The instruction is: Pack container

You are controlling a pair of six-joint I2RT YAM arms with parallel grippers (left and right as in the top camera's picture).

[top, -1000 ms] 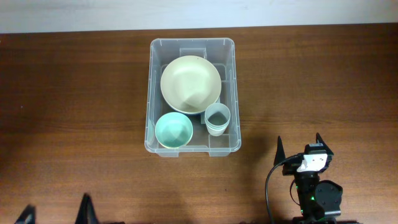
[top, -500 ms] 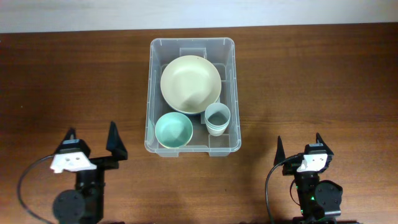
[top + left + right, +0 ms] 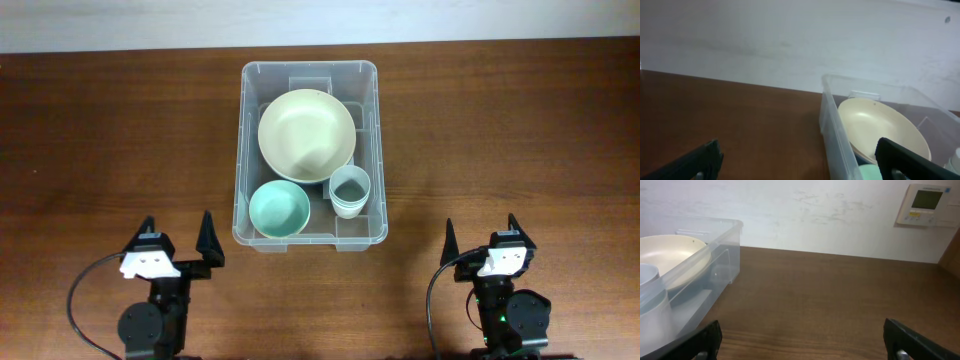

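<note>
The clear plastic container [image 3: 372, 150] stands at the table's middle back. Inside lie a large cream bowl [image 3: 306, 135], a small mint bowl [image 3: 279, 209] and a grey-white cup [image 3: 350, 190]. My left gripper [image 3: 178, 238] is open and empty at the front left, just left of the container's near corner. My right gripper [image 3: 482, 236] is open and empty at the front right. The left wrist view shows the container's left wall [image 3: 832, 135] and the cream bowl [image 3: 880, 125]. The right wrist view shows the container [image 3: 722, 255], cream bowl [image 3: 670, 255] and cup [image 3: 652, 305] at its left.
The brown wooden table [image 3: 520, 130] surrounds the container. A white wall runs behind it. A wall thermostat [image 3: 927, 199] shows in the right wrist view.
My left arm has come into view from the bottom left and moved right towards the container's near left corner. The right arm and the container's contents have not moved.
</note>
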